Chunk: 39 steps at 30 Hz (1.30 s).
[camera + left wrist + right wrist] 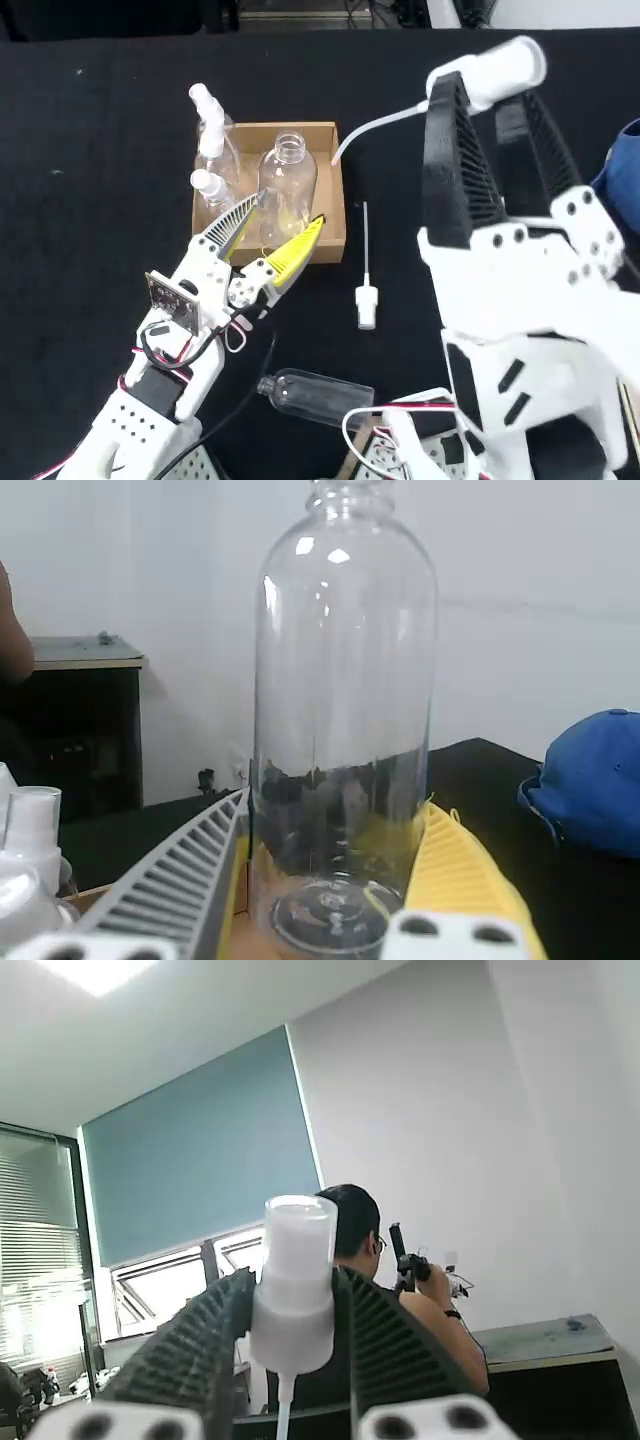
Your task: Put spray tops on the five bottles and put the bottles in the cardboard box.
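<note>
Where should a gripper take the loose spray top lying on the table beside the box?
Grip the spray top by its white head, coming straight down and closing across its narrow sides. It lies flat on the table, and its dip tube looks too thin to pinch.

No legible text, label, number or sign anywhere.
</note>
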{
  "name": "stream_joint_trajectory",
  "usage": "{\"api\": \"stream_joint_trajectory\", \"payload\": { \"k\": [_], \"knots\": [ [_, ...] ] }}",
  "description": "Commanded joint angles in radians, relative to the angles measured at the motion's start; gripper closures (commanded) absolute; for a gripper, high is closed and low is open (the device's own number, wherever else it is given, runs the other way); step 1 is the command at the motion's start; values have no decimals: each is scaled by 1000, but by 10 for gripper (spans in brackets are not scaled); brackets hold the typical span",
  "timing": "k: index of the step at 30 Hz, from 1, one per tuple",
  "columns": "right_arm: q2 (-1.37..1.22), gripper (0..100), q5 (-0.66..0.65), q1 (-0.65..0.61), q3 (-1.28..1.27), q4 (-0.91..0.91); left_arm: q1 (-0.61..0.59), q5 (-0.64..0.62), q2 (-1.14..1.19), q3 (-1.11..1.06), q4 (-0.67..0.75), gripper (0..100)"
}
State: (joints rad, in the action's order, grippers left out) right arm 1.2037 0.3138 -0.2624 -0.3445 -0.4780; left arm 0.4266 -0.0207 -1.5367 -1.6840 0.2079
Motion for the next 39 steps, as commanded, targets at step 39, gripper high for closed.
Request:
{"api": "stream_joint_trajectory", "payload": {
  "k": [39],
  "knots": [
    [-114, 988, -298, -239, -257, 376, 22, 0, -2, -24, -5, 970]
  ]
}}
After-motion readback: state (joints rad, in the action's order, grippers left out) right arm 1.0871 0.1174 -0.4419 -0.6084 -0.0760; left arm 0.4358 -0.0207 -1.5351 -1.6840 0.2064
